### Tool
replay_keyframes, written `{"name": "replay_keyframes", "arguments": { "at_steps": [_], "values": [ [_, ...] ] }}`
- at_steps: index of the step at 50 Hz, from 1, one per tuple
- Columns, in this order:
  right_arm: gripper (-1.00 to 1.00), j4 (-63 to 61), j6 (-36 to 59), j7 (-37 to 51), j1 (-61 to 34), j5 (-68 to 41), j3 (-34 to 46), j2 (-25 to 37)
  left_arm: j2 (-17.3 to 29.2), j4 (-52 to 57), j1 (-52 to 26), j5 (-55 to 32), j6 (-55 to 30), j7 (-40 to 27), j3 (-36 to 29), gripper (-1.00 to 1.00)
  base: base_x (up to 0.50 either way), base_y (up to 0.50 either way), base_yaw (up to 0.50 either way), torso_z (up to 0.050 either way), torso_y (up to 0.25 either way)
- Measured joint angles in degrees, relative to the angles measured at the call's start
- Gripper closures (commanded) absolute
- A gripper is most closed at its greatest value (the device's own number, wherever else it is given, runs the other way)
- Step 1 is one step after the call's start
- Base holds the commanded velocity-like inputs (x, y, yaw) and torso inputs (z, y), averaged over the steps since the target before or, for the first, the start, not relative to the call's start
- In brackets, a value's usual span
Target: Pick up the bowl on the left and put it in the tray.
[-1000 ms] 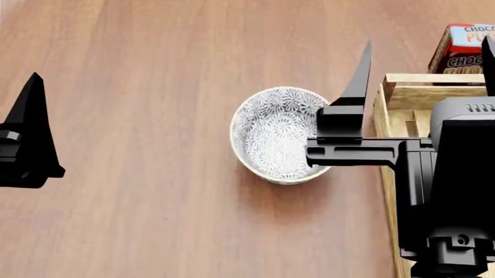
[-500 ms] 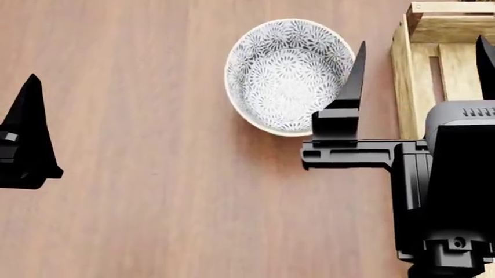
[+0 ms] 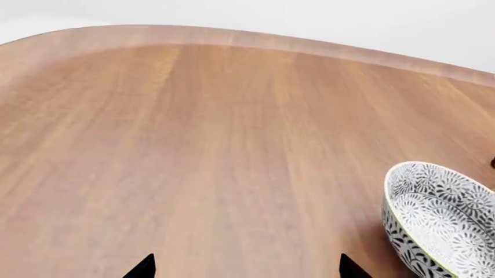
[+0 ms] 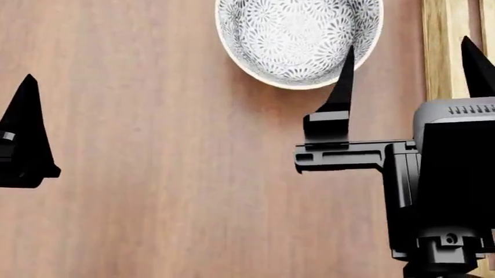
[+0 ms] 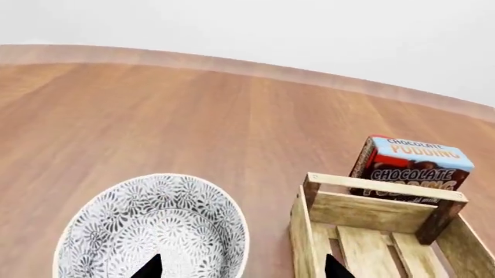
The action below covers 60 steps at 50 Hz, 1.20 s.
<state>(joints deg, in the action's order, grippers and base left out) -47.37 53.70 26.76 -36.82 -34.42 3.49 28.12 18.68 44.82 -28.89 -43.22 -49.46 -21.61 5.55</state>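
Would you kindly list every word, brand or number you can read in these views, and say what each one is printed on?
"CHOCOLATE PUDDING" on the blue top panel of the pudding box behind the tray, in the right wrist view.
"CHOCOLATE" again on the box's dark brown front; the line beneath it is cut off by the tray's end bar.
The bowl, the tray and both grippers bear no text.

1. White bowl, covered with a dense grey-blue flower pattern inside and outside (same pattern on the outer wall in the left wrist view).
2. Light, pale wood for the tray, with a darker brown post at one corner.
3. Chocolate pudding box: red and dark brown, with a light blue top band and white letters.
4. Warm reddish-brown table with long wood grain.
5. Plain black for the left gripper and the right gripper.
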Motion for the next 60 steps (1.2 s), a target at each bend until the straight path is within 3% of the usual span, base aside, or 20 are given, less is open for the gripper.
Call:
{"name": "replay_keyframes", "arguments": {
  "at_steps": [7,25,42,54,55,60],
  "values": [
    [-1.00,0.55,-1.05,-2.28,-1.36,1.61,3.82,1.55,0.04,-0.11,-0.05,0.05,-0.13,-0.80,0.02,-1.00,0.00,0.00,0.00,0.000,0.000],
    [-1.00,5.81,-2.71,-16.35,-12.44,8.86,24.13,7.02,0.33,-0.71,0.20,0.64,-0.06,-2.11,-0.47,-1.00,0.00,0.00,0.00,0.000,0.000],
    [-1.00,20.53,-8.13,-25.07,-17.44,17.29,38.53,9.01,0.67,-0.78,0.33,0.48,0.19,-2.71,-0.73,-1.00,0.00,0.00,0.00,0.000,0.000],
    [-1.00,30.02,-13.62,-27.83,-20.04,24.11,43.98,8.72,0.84,-0.87,0.30,0.53,0.28,-3.07,-1.44,-1.00,0.00,0.00,0.00,0.000,-0.001],
    [1.00,30.65,-14.01,-27.91,-20.25,24.63,44.26,8.63,0.85,-0.88,0.30,0.53,0.29,-3.10,-1.49,-1.00,0.00,0.00,0.00,0.000,0.000],
    [1.00,32.84,-15.68,-27.54,-21.23,27.03,45.25,8.40,0.92,-0.94,0.29,0.51,0.38,-3.20,-1.71,-1.00,0.00,0.00,0.00,0.000,-0.006]
  ]
}}
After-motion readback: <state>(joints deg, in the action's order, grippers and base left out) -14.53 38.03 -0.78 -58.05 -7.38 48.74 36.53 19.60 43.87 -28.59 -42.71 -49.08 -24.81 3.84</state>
